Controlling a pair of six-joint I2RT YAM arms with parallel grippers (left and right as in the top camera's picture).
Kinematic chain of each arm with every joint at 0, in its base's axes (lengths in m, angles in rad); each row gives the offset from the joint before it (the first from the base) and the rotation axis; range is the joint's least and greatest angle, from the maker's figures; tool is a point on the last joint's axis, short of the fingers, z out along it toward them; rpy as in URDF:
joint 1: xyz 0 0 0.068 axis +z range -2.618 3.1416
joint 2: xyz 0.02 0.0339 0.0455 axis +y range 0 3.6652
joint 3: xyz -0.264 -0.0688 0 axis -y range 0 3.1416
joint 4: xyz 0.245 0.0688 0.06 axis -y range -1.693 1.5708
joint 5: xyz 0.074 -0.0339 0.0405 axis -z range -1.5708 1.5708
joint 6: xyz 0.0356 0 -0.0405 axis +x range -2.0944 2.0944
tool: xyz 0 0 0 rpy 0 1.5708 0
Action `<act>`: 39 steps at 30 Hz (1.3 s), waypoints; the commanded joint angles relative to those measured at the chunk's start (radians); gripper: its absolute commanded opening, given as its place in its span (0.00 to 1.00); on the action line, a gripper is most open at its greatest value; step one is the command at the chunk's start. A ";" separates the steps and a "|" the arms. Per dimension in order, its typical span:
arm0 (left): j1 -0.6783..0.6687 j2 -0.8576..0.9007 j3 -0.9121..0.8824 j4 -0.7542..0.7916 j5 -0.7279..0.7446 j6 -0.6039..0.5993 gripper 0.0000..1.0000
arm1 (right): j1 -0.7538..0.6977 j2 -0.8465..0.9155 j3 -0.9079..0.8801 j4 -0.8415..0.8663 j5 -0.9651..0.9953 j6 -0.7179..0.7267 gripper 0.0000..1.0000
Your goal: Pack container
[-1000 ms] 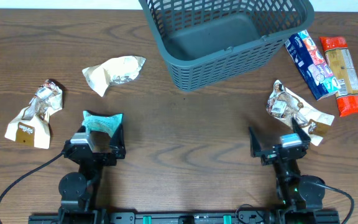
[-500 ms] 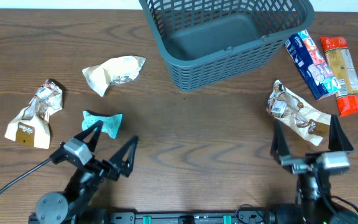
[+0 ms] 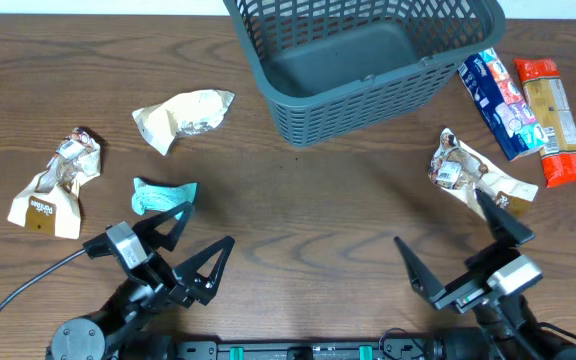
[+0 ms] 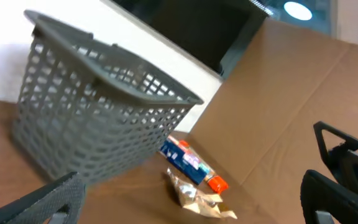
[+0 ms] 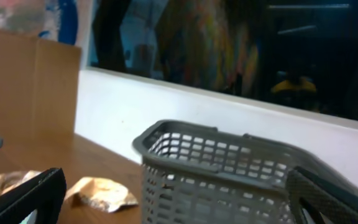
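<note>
Overhead, the container (image 3: 358,108) sits at the far middle of the table (image 3: 308,200), turned at a slant. Both grippers are at the near edge, pointing toward the far side. The left gripper (image 3: 192,243) has its jaws spread wide with nothing between them; a teal packet (image 3: 164,196) lies just beyond its far finger. The right gripper (image 3: 458,247) is spread just as wide and holds nothing (its far finger crosses the tail of a crumpled packet (image 3: 471,175); whether they touch I cannot tell). A beige packet (image 3: 183,115) lies left of the container and a tan packet (image 3: 56,185) lies near the table's left edge. A blue packet (image 3: 501,100) and a red packet (image 3: 551,120) lie side by side to the container's right. The left wrist view shows the container upright with the blue packet beyond it. The right wrist view shows the container with the beige packet to its left.
</note>
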 commanded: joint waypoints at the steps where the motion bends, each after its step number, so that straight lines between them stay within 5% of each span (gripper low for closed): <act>1: -0.004 0.115 0.138 -0.010 0.022 0.099 0.99 | 0.015 0.090 0.147 -0.042 0.129 -0.043 0.99; 11: -0.149 0.753 0.804 -0.413 -0.018 0.465 0.99 | 0.015 0.657 0.861 -0.613 0.338 -0.229 0.99; 20: -0.679 1.144 1.218 -0.810 -0.673 0.670 0.99 | 0.015 1.177 1.519 -1.264 0.333 -0.382 0.99; 23: -0.782 1.232 1.283 -0.864 -0.758 0.671 0.99 | 0.015 1.276 1.614 -1.415 0.279 -0.377 0.99; 29: -0.806 1.321 1.292 -0.909 -0.758 0.650 0.99 | 0.015 1.360 1.600 -1.452 0.271 -0.376 0.99; 33: -0.806 1.351 1.307 -0.980 -0.757 0.617 0.99 | 0.003 1.413 1.600 -1.345 0.465 -0.191 0.99; 39: -0.809 1.366 1.313 -1.063 -0.715 0.594 0.99 | -0.087 1.445 1.604 -1.160 0.432 -0.188 0.99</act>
